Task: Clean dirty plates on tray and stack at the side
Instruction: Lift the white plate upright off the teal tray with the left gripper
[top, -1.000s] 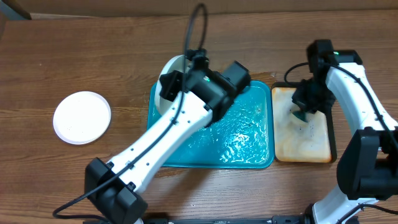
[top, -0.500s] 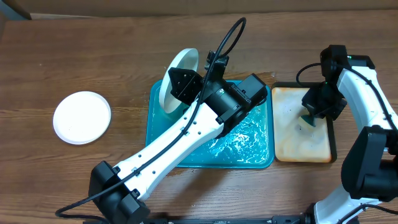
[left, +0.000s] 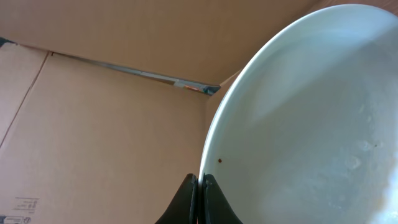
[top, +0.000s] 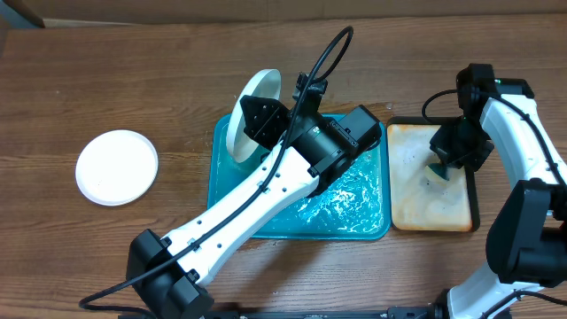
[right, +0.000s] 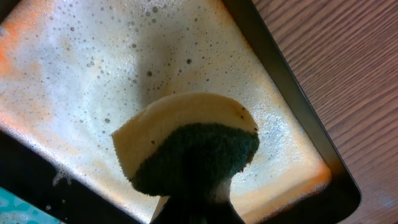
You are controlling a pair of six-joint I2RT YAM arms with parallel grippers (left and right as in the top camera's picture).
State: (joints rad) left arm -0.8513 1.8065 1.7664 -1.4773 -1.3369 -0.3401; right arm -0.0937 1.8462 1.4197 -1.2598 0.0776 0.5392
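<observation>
Since the earlier picture the left arm has raised the pale plate (top: 254, 106) a little and turned it, still on its edge above the far left corner of the blue tray, and the right arm has gone a little to the right over the black-rimmed tray (top: 409, 208); in the last half of that time nothing moved. I judge the task to be about in the middle. One white plate (top: 117, 167) lies alone on the wooden surface (top: 106, 80), well apart from the blue tray, and it looks clean, so it is probably the start of the stack. The lifted plate has a small brown speck near its rim and is not yet put aside. The left gripper (left: 199, 190) has its fingers pinched tight on the rim of this plate. The right gripper (right: 194, 208) has its fingers closed on a sponge (right: 186, 146), yellow with a green side, which hangs over the foamy water and is well apart from the plate. By count: two trays, two plates in view, one sponge. No other plate is visible, though the left arm hides part of the blue tray.
</observation>
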